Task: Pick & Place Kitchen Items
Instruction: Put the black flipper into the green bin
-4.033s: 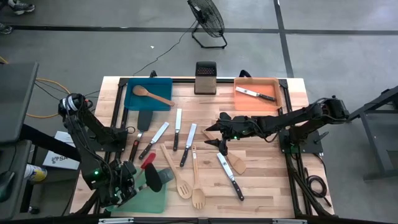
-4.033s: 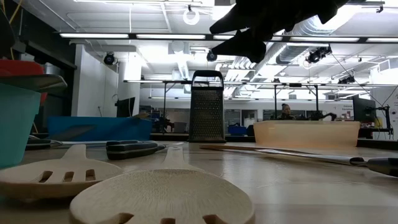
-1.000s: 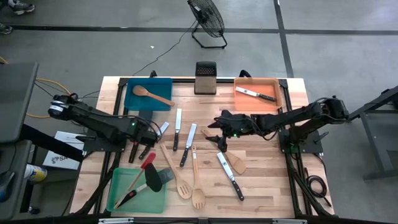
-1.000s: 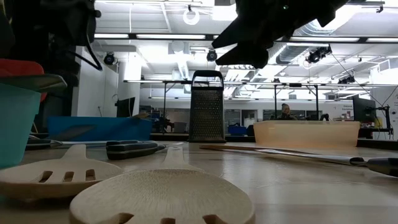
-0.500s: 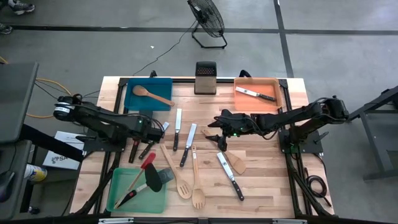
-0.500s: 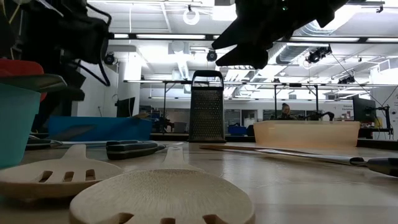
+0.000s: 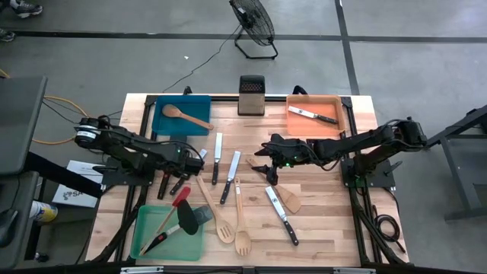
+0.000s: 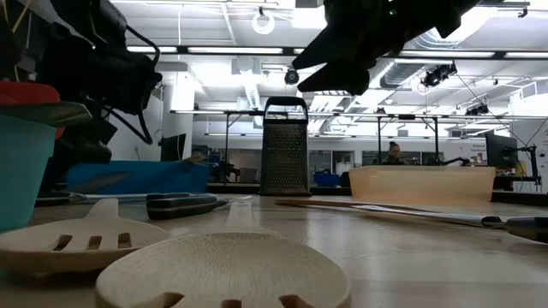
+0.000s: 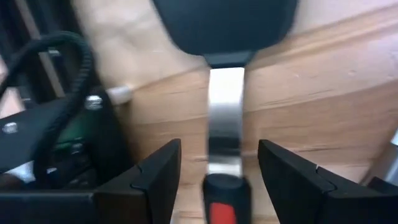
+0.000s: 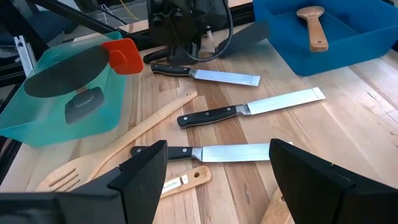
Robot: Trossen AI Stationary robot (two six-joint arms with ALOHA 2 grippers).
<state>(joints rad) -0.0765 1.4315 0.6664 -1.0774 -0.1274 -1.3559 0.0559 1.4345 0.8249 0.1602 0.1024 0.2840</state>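
A black spatula (image 9: 225, 124) with a steel neck and a black-and-red handle (image 7: 162, 185) lies flat on the table's left part. My left gripper (image 7: 175, 161) hangs over it, pointing steeply down and open. Its fingers (image 9: 158, 180) stand on either side of the neck without touching it. My right gripper (image 7: 259, 164) waits open above the table's middle, over several knives (image 10: 245, 110) and wooden utensils (image 7: 240, 228). A wooden spoon (image 7: 186, 116) lies in the blue tray (image 7: 161, 122), and a knife (image 7: 312, 115) lies in the orange tray (image 7: 335, 125).
The green tray (image 7: 144, 243) at the near left holds red and grey spatulas (image 7: 183, 213). A metal box grater (image 7: 251, 94) stands at the far edge between the blue and orange trays. More knives (image 7: 281, 215) and a wooden spatula (image 7: 288, 199) lie loose at the centre and near right.
My left gripper has sunk toward the black spatula and tipped more steeply downward, staying open. My right arm has kept still.
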